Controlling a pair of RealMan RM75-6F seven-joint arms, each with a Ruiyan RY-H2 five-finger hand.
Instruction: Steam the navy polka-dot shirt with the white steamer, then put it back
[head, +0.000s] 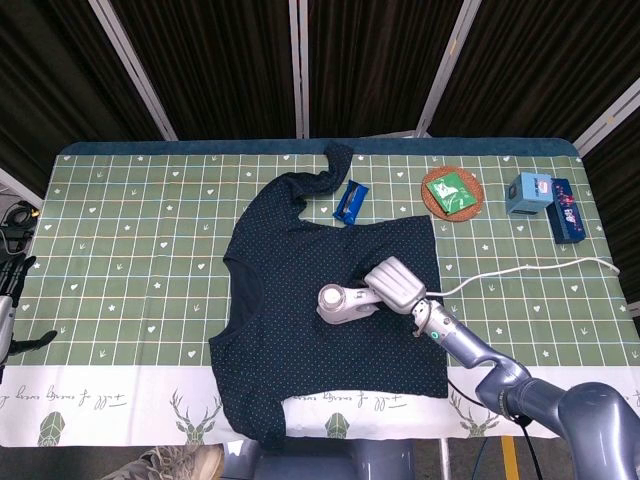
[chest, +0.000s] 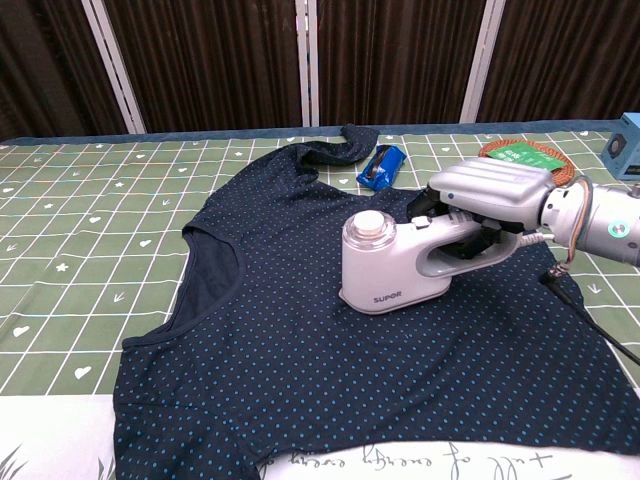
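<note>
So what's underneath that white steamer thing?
The white steamer, held by the right hand, sits on the navy polka-dot shirt. The fabric under its base is covered, and so is the table beneath.

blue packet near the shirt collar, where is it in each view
Head view: the blue packet lies upper centre, right of the shirt's raised sleeve.
Chest view: the blue packet lies far centre, behind the white steamer.
Shared landmark: the round coaster to its right.

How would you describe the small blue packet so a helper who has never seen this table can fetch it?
Start at the navy polka-dot shirt spread on the green checked tablecloth. By the far sleeve, left of the round brown wicker coaster, lies the flat blue rectangular packet. Unlike the blue boxes at the right edge, it is thin and beside the shirt.
</note>
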